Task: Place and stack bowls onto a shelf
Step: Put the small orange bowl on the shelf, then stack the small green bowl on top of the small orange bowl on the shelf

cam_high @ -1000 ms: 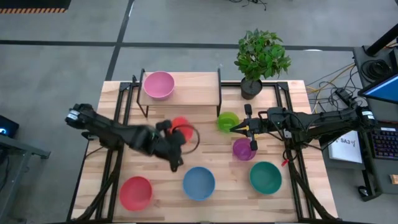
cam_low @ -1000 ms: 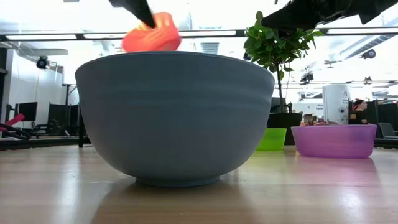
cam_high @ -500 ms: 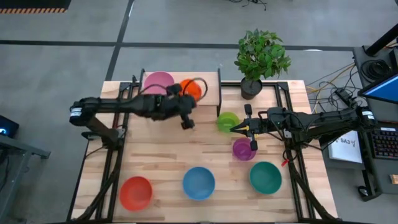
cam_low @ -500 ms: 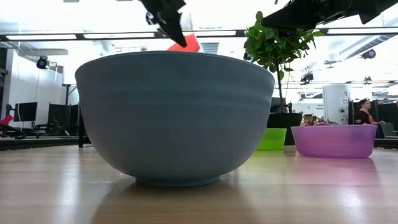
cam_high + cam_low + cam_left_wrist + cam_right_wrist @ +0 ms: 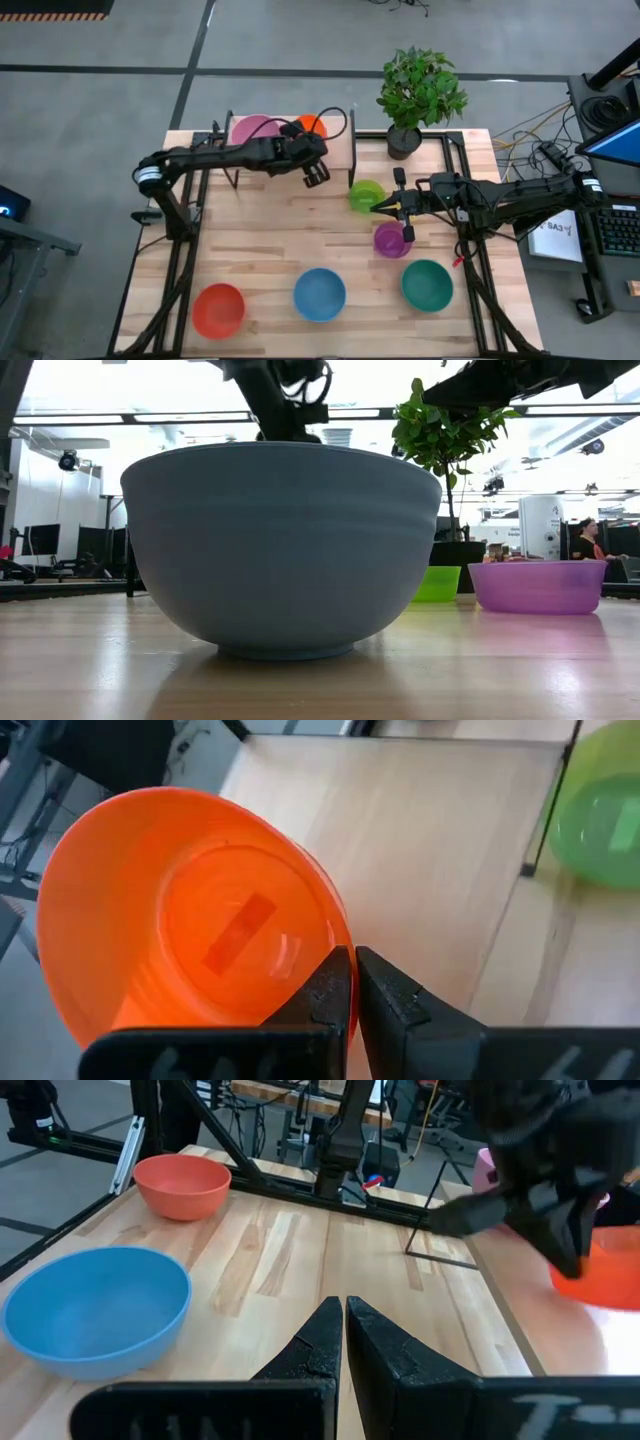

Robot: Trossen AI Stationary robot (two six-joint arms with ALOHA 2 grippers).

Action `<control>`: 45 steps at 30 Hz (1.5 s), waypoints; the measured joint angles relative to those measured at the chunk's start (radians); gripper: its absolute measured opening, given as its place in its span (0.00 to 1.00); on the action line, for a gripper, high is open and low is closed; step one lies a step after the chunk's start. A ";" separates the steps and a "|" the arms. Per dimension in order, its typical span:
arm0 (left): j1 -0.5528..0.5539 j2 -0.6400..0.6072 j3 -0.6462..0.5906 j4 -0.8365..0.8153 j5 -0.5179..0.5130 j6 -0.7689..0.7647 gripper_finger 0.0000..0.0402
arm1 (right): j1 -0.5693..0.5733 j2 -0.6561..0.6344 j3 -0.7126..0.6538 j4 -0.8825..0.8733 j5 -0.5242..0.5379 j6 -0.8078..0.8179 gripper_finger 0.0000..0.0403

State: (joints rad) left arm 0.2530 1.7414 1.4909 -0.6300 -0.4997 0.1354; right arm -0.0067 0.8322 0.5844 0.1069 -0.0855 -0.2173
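One orange bowl (image 5: 190, 920) pinched by left gripper (image 5: 352, 982) above shelf (image 5: 335, 145), pink bowl (image 5: 252, 128) at its 9 o'clock, right gripper (image 5: 343, 1320) pressed together, empty.

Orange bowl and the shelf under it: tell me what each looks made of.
The orange bowl, held at its rim by the left pincer, looks like thin moulded plastic: even colour, soft sheen, a label showing faintly through its base. The shelf looks like a pale, matt wood board with visible grain, on thin black legs, probably metal.

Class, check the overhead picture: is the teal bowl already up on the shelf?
No, the teal bowl sits on the tabletop, far from the shelf.
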 joint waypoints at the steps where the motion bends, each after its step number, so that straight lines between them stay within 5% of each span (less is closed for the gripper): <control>1: 0.002 0.009 0.001 0.000 0.004 0.007 0.00 | 0.000 0.000 0.000 0.000 0.000 0.000 0.02; 15: 0.004 0.042 0.002 0.005 -0.015 0.010 0.01 | 0.000 0.000 0.000 0.000 0.000 0.000 0.02; 29: 0.004 0.031 0.001 0.010 -0.013 0.021 0.27 | 0.000 0.000 0.000 0.000 0.000 0.000 0.02; 39: 0.004 -0.040 0.001 0.016 -0.039 0.042 0.32 | 0.000 0.000 0.000 -0.001 0.003 -0.001 0.02; 45: 0.002 -0.061 -0.001 0.010 0.183 0.086 0.32 | 0.000 0.000 0.000 -0.001 0.007 -0.001 0.02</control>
State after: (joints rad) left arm 0.2554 1.6802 1.4899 -0.6197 -0.3165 0.2210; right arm -0.0070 0.8322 0.5846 0.1055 -0.0788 -0.2180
